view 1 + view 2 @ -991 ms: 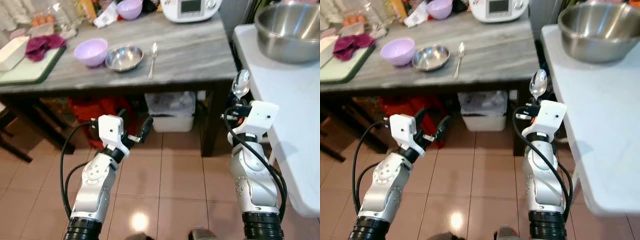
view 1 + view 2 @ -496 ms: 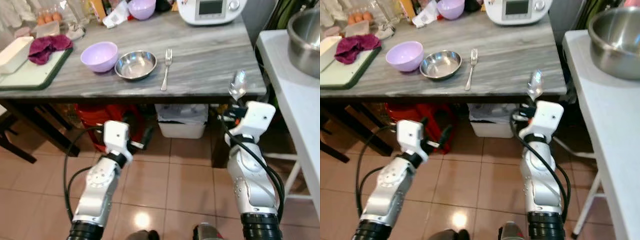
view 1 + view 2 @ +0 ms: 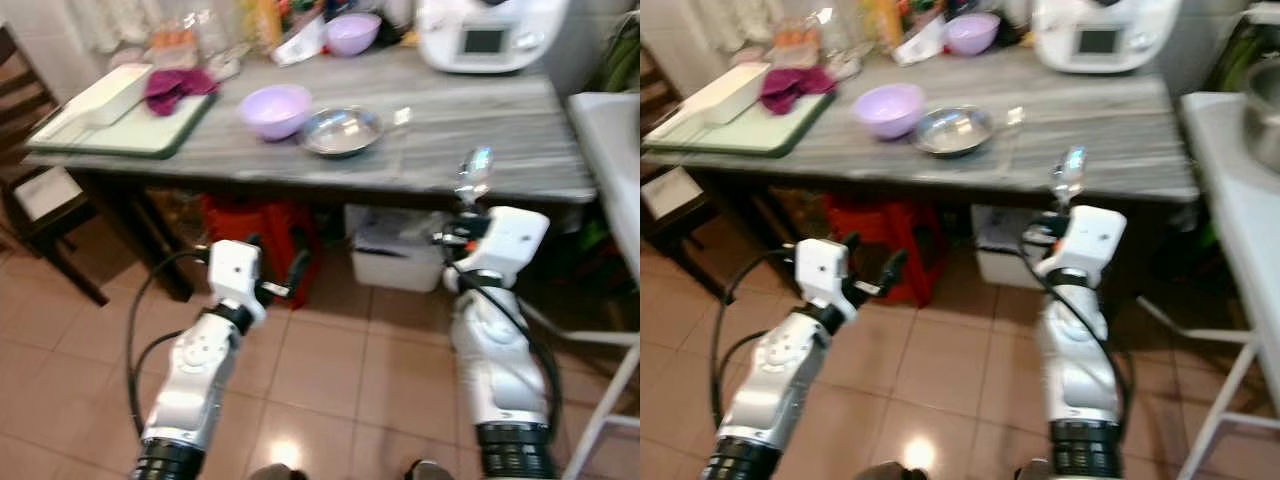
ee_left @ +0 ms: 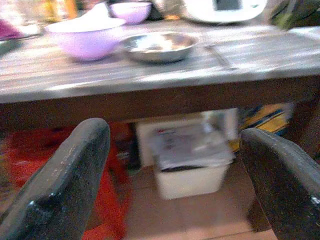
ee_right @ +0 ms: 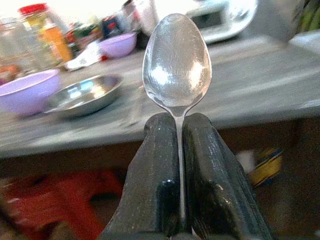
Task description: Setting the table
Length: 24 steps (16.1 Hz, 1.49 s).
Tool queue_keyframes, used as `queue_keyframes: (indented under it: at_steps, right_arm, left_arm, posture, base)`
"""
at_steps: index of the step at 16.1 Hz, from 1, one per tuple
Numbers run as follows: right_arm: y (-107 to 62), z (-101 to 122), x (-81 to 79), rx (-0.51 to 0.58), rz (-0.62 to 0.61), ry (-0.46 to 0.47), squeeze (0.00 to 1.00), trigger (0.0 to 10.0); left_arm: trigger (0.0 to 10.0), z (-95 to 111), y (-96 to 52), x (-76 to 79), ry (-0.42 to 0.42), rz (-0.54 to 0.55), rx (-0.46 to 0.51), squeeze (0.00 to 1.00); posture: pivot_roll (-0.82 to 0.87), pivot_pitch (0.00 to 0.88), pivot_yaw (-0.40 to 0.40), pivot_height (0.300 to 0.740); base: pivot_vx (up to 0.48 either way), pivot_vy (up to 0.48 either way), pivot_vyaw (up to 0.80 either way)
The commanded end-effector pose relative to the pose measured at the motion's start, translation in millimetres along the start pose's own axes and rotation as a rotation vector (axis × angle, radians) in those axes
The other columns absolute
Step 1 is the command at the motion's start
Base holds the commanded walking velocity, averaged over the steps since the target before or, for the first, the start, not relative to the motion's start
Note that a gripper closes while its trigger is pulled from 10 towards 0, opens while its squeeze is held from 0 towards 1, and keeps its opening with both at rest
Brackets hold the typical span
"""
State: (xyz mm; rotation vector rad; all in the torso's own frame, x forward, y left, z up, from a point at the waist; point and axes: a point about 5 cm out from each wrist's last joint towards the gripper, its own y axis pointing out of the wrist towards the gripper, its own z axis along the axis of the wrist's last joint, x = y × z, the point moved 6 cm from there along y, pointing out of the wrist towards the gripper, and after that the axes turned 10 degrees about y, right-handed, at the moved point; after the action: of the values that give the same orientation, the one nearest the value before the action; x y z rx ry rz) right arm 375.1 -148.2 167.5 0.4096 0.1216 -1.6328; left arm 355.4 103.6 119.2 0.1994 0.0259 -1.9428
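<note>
A silver spoon [image 3: 473, 170] lies about level in my right gripper [image 5: 177, 150], which is shut on its handle, in front of the grey wooden table [image 3: 500, 150] and higher than its top. On the table sit a lilac bowl [image 3: 274, 109], a steel bowl [image 3: 341, 131] and a blurred fork [image 3: 399, 120] to its right. My left gripper [image 3: 272, 278] is open and holds nothing, a little higher than the table top, in front of the table over the tiled floor. A second lilac bowl [image 3: 353, 32] stands at the back.
A green tray [image 3: 130, 125] with a white dish [image 3: 108, 92] and a purple cloth [image 3: 172, 82] lies at the table's left. A white appliance [image 3: 490, 32] is at the back right. Under the table are a red stool [image 3: 262, 235] and a white bin [image 3: 400, 255]. A white table [image 3: 615, 140] is on the right.
The camera has swung left and nearer the grey table, so the white table and big steel bowl slid out to the right. My right gripper still holds the spoon about level; the left stays open.
</note>
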Motion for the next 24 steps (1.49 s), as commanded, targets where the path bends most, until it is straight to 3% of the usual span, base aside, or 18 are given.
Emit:
queue_keyframes:
  at_steps: [1, 8, 13, 19, 24]
  right_arm:
    - [2.6, 8, -0.2, 0.029, 0.005, -0.012, 0.00, 10.0]
    - [2.1, 6, 1.3, 0.031, -0.002, -0.007, 0.00, 10.0]
    - [5.0, 8, 0.2, 0.036, 0.006, -0.010, 0.00, 10.0]
    - [4.1, 8, 0.4, 0.034, 0.006, -0.012, 0.00, 10.0]
    - [5.0, 7, 0.1, 0.033, 0.004, -0.013, 0.00, 10.0]
  left_arm:
    - [10.0, 0, 1.0, 1.4, 0.001, 0.000, 0.000, 0.00]
    - [10.0, 7, 4.1, 4.9, -0.027, -0.005, 0.035, 0.00]
    - [10.0, 11, 4.4, 14.8, -0.063, -0.049, 0.058, 0.00]
    - [10.0, 12, 4.3, 18.0, -0.075, -0.065, 0.064, 0.00]
    - [10.0, 12, 6.0, 19.4, -0.083, -0.076, 0.066, 0.00]
  posture:
    - [-0.07, 0.116, 0.125, 0.740]
    - [-0.08, 0.109, 0.130, 0.740]
    - [-0.08, 0.101, 0.125, 0.740]
    - [-0.09, 0.106, 0.124, 0.740]
    - [-0.09, 0.103, 0.126, 0.740]
  base:
    - [0.000, 0.480, 0.00]
    - [0.000, 0.137, 0.00]
    - [0.000, 0.000, -0.67]
    - [0.372, 0.000, -0.63]
    - [0.461, 0.000, 0.00]
